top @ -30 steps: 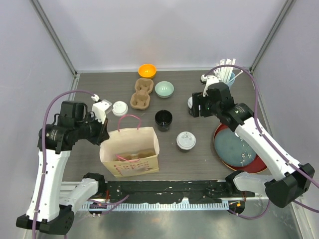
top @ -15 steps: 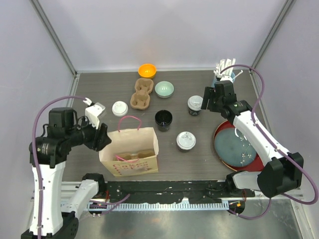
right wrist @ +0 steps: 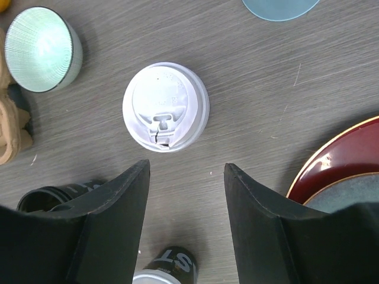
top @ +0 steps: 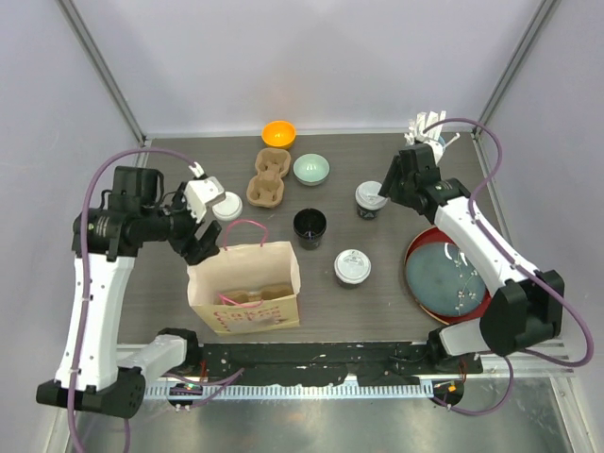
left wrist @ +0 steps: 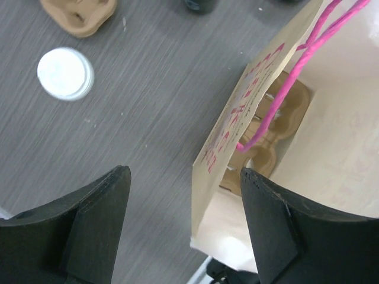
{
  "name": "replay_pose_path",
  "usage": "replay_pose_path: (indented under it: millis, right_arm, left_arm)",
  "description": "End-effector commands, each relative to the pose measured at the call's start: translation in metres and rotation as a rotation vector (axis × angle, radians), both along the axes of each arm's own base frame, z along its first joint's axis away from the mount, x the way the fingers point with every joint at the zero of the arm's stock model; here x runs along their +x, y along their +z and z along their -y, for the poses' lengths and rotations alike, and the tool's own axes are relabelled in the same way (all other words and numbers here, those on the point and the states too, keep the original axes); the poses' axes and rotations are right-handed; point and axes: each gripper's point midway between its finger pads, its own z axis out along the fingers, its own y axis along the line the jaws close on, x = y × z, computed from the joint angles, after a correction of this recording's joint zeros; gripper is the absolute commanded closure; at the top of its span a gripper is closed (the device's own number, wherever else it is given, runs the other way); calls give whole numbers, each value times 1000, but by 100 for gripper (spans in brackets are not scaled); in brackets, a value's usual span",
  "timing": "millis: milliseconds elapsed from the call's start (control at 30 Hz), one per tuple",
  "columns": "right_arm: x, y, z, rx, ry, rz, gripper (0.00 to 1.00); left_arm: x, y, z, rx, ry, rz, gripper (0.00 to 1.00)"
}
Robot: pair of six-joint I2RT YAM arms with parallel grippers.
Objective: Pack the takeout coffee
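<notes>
Two takeout coffees, black cups with white lids, stand on the table: one in the middle [top: 352, 267] [right wrist: 163, 269], one at the right [top: 370, 198] [right wrist: 166, 106]; at the left lies only a white lid. My left gripper [top: 206, 238] [left wrist: 185, 177] is open over the left rim of the paper bag [top: 245, 288] [left wrist: 237, 130], and that rim stands between its jaws untouched. A cardboard carrier [left wrist: 266, 148] lies inside the bag. My right gripper [top: 384, 192] [right wrist: 186, 171] is open and empty, with the right cup just beyond its fingertips.
A dark mug [top: 310, 226] [right wrist: 56, 198] stands mid-table. Behind it are a second cardboard carrier [top: 267, 177], a green bowl [top: 310, 170] [right wrist: 40, 48] and an orange bowl [top: 278, 134]. A red tray [top: 420, 293] holding a blue plate lies right; the straw tumbler [top: 429, 137] is behind it.
My left gripper has opened from shut and swung in over the bag's left rim. My right gripper came down beside the right cup, and its jaws narrowed a little.
</notes>
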Motion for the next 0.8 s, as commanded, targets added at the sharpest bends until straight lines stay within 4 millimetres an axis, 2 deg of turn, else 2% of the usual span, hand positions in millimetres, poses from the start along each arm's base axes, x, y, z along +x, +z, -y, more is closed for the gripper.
replay_pose_path:
  millis: [0, 67, 100, 167, 367, 467, 533, 667, 767]
  right_arm:
    - [16, 10, 0, -18, -36, -5, 41]
    - [22, 15, 3, -45, -34, 0, 41]
    - [23, 11, 3, -61, -26, -15, 41]
    - [28, 15, -1, -60, -5, -10, 41]
    - [32, -4, -7, -72, 42, -58, 41]
    - [34, -8, -10, -66, 60, -69, 41]
    - [36, -10, -14, -60, 74, -72, 41]
    - [37, -17, -14, -76, 92, -86, 41]
    - [38, -25, -12, -75, 100, -101, 41]
  left_arm:
    - [-51, -9, 15, -37, -204, -167, 21]
    - [-47, -12, 15, -29, -218, -183, 22]
    - [-43, -14, 14, -21, -207, -191, 23]
    - [-38, -17, 13, -12, -198, -206, 27]
    - [-42, -31, 9, 25, -247, -276, 39]
    - [-40, -36, 2, 65, -233, -283, 41]
    - [-39, -31, 2, 66, -218, -269, 41]
    - [-47, -32, 2, 67, -234, -252, 41]
    - [-55, -49, 2, 75, -251, -309, 44]
